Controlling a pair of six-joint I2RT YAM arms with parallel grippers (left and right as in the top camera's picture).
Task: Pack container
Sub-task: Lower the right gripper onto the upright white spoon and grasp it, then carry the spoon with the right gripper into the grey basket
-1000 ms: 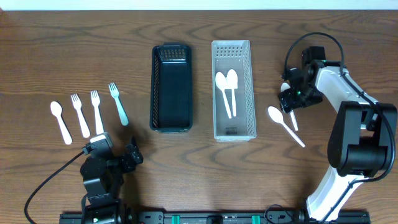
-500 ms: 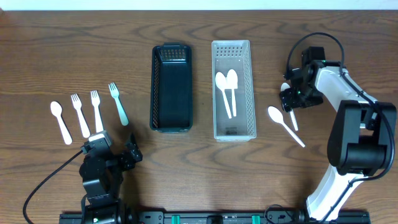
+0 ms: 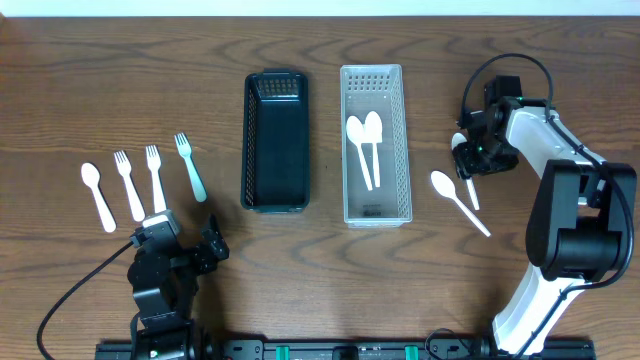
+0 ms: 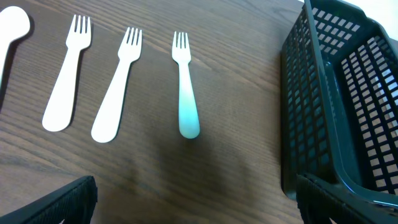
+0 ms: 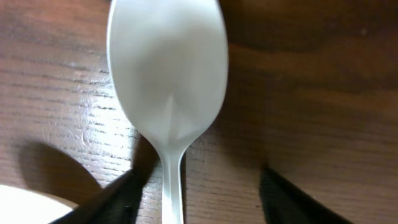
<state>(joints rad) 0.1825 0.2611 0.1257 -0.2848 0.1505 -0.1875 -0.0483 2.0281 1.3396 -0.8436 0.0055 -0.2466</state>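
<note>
My right gripper (image 3: 468,158) is partly open and low over a white spoon (image 3: 458,141) on the table, right of the clear container (image 3: 346,150). In the right wrist view its fingers (image 5: 202,196) straddle the spoon's handle; the bowl (image 5: 166,74) lies just ahead. A second white spoon (image 3: 443,182) lies beside it. Two white spoons (image 3: 365,135) lie inside the clear container. The black basket (image 3: 246,140) is empty. My left gripper (image 3: 185,238) is open and empty near the front edge; it also shows in the left wrist view (image 4: 196,205).
At the left lie a white spoon (image 3: 97,195), two white forks (image 3: 126,185) (image 3: 155,180) and a teal fork (image 3: 190,165). The left wrist view shows the teal fork (image 4: 185,93), the white forks (image 4: 65,81) and the basket's wall (image 4: 311,124).
My right gripper has closed partway over the spoon. The left arm has not moved.
</note>
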